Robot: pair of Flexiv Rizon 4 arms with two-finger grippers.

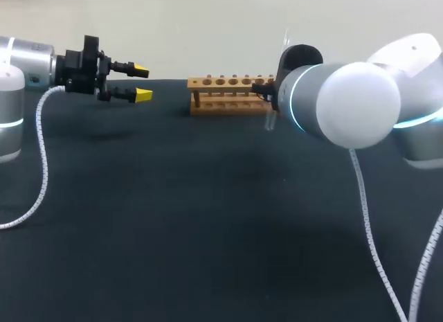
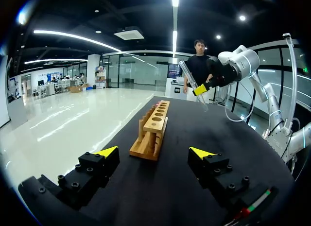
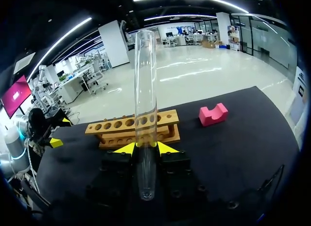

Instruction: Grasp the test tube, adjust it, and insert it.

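The rack (image 1: 232, 95) stands on the table (image 1: 208, 232), toward its far edge. The left gripper (image 1: 142, 83) hangs above the table, well to the rack's left. The right gripper (image 3: 146, 148) is by the rack's right end, with the tube (image 3: 145, 114) tilted between its fingers, just before the rack and in none of its holes. A block (image 3: 213, 114) lies past the rack's right end.

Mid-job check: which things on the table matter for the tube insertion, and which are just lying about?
For the job:
test tube, clamped in the right gripper
wooden rack, ahead of that gripper
left gripper, open and empty

Lying about:
pink block, beside the rack's end
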